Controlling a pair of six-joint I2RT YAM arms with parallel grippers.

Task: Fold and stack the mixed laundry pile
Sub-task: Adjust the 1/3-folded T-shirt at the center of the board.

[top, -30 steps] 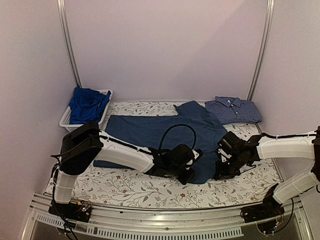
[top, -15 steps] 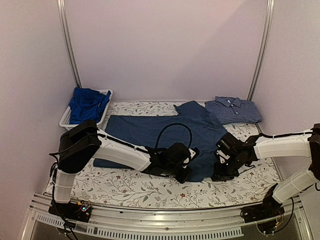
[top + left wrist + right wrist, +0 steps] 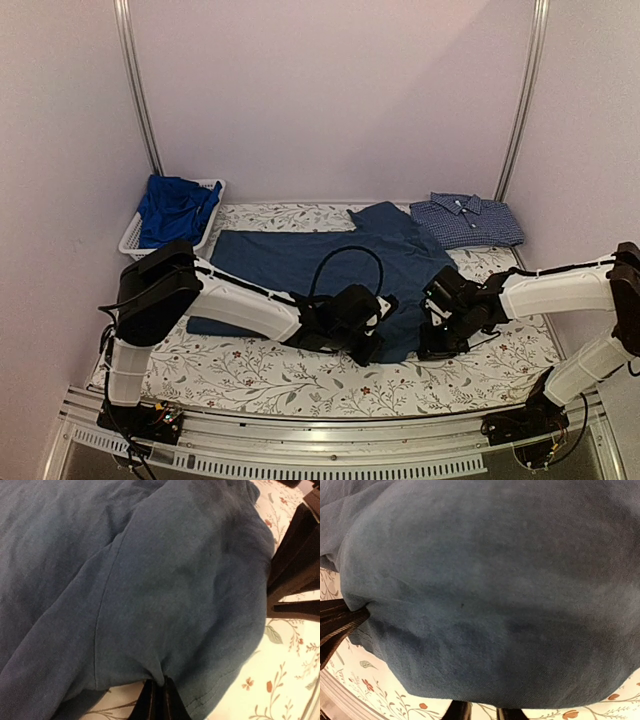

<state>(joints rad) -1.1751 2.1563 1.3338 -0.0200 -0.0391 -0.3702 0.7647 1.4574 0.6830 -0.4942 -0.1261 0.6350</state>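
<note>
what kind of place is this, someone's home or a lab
Most likely a robot test booth, not a home: bare pale walls with metal rails, two robot arms bolted at the near edge, and a navy T-shirt spread on a floral cloth beside a white basket.

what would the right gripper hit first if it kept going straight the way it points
Likely the dark navy fabric T-shirt: its bunched cloth sits right in front of the right gripper; anything behind is hidden.
</note>
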